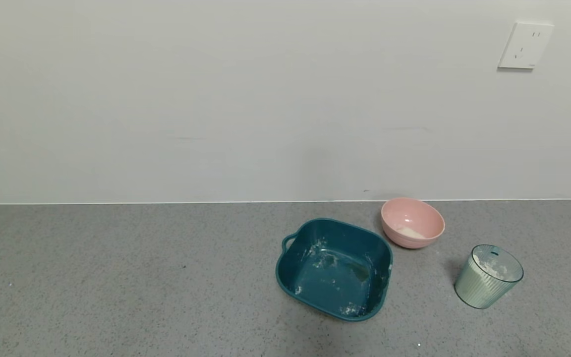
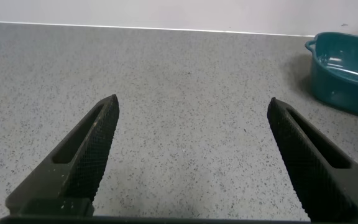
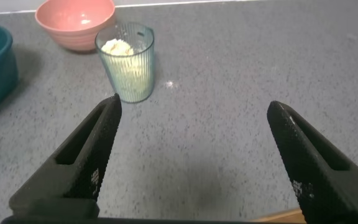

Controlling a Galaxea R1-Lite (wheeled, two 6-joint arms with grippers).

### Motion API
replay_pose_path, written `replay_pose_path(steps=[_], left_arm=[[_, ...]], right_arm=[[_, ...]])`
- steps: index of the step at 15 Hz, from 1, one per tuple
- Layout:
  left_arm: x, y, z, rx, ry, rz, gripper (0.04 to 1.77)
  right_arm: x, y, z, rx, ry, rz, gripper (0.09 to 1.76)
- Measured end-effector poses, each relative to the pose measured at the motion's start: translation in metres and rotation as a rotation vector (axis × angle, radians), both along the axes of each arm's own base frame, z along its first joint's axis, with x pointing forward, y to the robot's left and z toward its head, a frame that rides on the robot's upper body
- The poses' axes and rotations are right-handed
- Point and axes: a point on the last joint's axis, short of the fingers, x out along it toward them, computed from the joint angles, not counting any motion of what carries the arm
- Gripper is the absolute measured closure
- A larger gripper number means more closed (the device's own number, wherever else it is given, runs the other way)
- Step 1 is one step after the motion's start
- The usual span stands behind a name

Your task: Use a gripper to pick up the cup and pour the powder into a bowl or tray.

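The grey speckled countertop (image 1: 117, 277) carries 3 things, all standing upright toward its right half. A dark teal tray (image 1: 334, 268) (dusted inside with white) sits just beside the pink bowl (image 1: 413, 222), and the ribbed cup (image 1: 487, 276) stands apart, farther right.

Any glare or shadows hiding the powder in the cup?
Head view: soft, even light; the cup casts a faint shadow and the powder shows clearly. Right wrist view: no glare on the cup; the open right hand is near and dark.
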Motion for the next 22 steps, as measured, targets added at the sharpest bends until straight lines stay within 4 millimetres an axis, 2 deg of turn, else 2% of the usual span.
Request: replay_pose_path(steps=[6,13,18,22], left_arm=[[0.0,0.0,0.0,0.0,0.0,0.0,0.09],[0.0,0.0,0.0,0.0,0.0,0.0,0.09],[0.0,0.0,0.0,0.0,0.0,0.0,0.09],[0.0,0.0,0.0,0.0,0.0,0.0,0.09]], right_arm=[[-0.025,0.001,-0.012,0.001,-0.101,0.019,0.15],[-0.03,0.003,-0.014,-0.071,-0.126,0.09,0.15],[-0.04,0.005,-0.023,-0.094,-0.18,0.223,0.15],[-0.042,0.006,-0.03,-0.082,-0.136,0.251,0.15]])
